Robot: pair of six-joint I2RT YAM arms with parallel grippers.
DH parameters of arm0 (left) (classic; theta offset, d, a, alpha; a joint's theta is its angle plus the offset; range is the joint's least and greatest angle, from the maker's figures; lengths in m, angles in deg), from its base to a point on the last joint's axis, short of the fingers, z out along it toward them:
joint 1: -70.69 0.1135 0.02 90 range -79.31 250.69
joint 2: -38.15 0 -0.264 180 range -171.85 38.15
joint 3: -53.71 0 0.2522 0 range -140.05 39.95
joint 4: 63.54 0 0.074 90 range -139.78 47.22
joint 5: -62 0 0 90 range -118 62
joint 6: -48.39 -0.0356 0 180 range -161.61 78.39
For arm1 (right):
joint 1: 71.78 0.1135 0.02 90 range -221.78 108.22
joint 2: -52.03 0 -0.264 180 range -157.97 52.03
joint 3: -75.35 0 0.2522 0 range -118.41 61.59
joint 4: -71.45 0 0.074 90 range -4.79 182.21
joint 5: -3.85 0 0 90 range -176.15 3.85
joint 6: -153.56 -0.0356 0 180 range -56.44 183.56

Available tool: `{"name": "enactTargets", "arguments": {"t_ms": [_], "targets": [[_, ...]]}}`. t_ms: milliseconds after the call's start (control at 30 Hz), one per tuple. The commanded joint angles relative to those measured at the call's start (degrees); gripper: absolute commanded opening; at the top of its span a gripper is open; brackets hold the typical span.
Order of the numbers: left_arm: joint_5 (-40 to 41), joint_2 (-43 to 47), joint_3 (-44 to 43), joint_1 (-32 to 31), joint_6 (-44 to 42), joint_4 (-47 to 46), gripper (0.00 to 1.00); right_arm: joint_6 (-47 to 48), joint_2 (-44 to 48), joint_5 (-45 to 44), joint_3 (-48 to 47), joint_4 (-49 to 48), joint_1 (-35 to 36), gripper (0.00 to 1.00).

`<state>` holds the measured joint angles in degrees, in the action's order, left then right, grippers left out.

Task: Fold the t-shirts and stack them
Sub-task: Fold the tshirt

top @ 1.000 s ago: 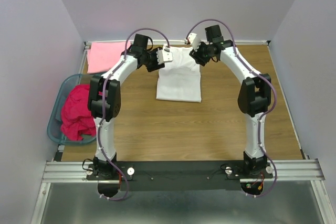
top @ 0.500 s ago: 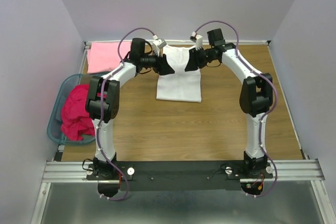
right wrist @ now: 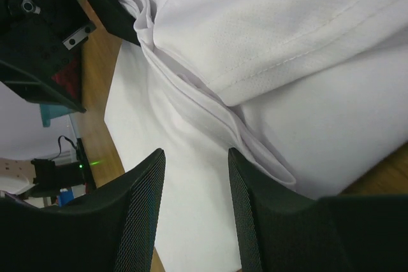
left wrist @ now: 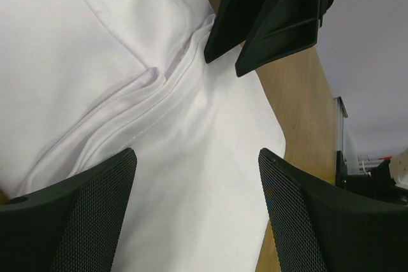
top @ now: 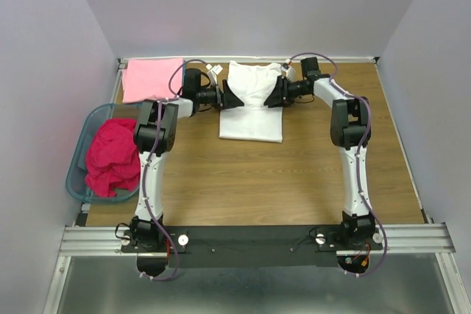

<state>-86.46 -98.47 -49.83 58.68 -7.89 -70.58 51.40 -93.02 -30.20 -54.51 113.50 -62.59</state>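
The white t-shirt (top: pixel 252 119) lies partly folded on the wooden table (top: pixel 243 174) at the back centre. My left gripper (top: pixel 235 98) is low at its left edge and my right gripper (top: pixel 272 98) at its right edge, facing each other. In the left wrist view the left gripper (left wrist: pixel 196 157) is open over the white cloth (left wrist: pixel 76 42), holding nothing. In the right wrist view the right gripper (right wrist: pixel 194 155) is open over a folded hem of the cloth (right wrist: pixel 306 23). The light pink shirt (top: pixel 151 79) lies folded at the back left. The magenta shirt (top: pixel 110 156) is crumpled in the basket.
The teal plastic basket (top: pixel 76 167) stands at the table's left edge. Walls close the back and both sides. The right gripper's fingers (left wrist: pixel 268 17) show near the top of the left wrist view.
Both arms have stretched out and dropped from above the shirt's collar end to table height. The grippers now point at each other across the white shirt.
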Motion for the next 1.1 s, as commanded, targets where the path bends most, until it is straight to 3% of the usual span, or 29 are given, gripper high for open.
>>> {"name": "enactTargets", "arguments": {"t_ms": [0,167,267,300,467,633,1067], "targets": [[2.65,-2.51,-0.31,2.43,3.9,-2.4,0.86,-0.58,-3.04,-0.31,-0.63,-0.78,-1.72,0.53],[-1.74,3.0,1.97,1.03,0.75,-3.37,0.87,-1.02,0.2,1.88,-1.15,-0.87,-1.72,0.55],[-3.24,12.31,10.46,-0.73,-1.36,-4.25,0.87,-2.16,6.78,2.94,0.94,-1.05,-1.63,0.57],[-2.98,17.47,12.94,-1.78,-2.07,-4.51,0.87,-2.77,9.15,3.2,4.09,-1.05,-1.37,0.57],[-2.01,26.83,28.57,-3.28,-2.0,-6.09,0.84,-2.7,22.78,4.7,20.62,-2.45,1.96,0.58],[-2.54,26.49,33.79,-3.89,1.26,-10.48,0.82,-1.72,24.74,5.22,31.7,-3.5,6.01,0.58],[1.5,16.12,38.36,-2.67,2.76,-11.99,0.82,-0.32,15.77,2.86,37.61,-6.32,5.49,0.57]]}}
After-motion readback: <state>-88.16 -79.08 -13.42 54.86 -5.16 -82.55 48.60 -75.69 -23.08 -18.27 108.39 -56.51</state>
